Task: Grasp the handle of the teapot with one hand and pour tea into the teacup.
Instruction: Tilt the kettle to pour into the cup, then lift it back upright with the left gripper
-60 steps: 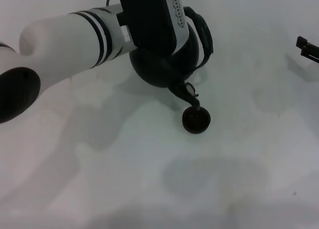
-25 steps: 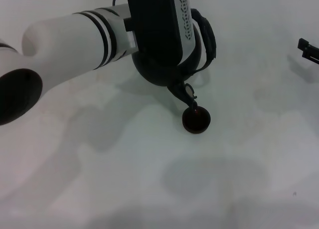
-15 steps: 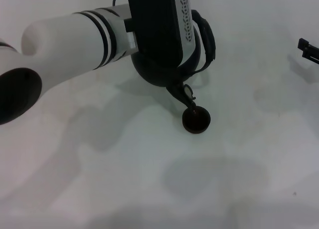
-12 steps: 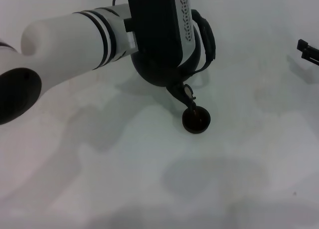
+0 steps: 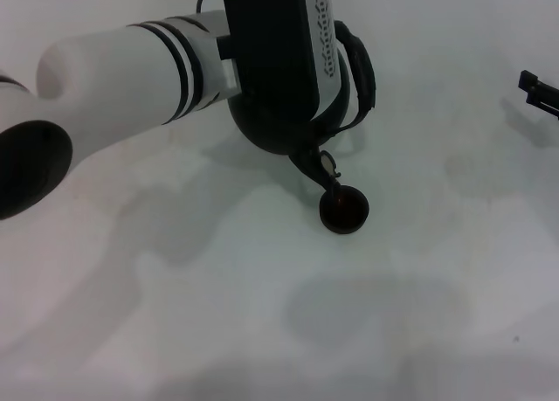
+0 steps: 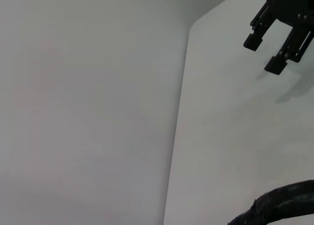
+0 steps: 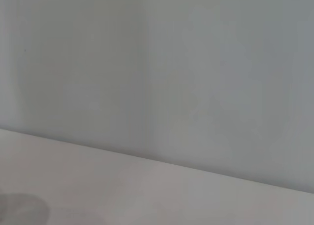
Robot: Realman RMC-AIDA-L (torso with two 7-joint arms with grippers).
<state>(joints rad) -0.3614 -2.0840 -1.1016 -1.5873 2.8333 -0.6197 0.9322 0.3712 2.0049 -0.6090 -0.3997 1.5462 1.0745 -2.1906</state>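
My left arm reaches in from the left and holds the black teapot point(image 5: 271, 130) tilted above the white table. My left gripper point(image 5: 336, 60) is shut on the arched black handle point(image 5: 360, 69), with its fingers mostly hidden under the black wrist housing. The spout point(image 5: 319, 165) points down, its tip at the rim of the small black teacup point(image 5: 345, 210), which shows a reddish glint inside. A piece of the handle also shows in the left wrist view point(image 6: 282, 203). My right gripper point(image 5: 537, 88) is parked at the far right edge, open and empty; it also shows in the left wrist view point(image 6: 274, 43).
The white table point(image 5: 393, 314) spreads in front of and to the right of the cup, with soft shadows on it. Its far edge meets a pale wall point(image 6: 88, 112). The right wrist view shows only wall and table surface point(image 7: 147, 195).
The teapot has tipped a little further and its spout tip has sunk closer to the teacup's rim. The teacup and the right arm have not moved.
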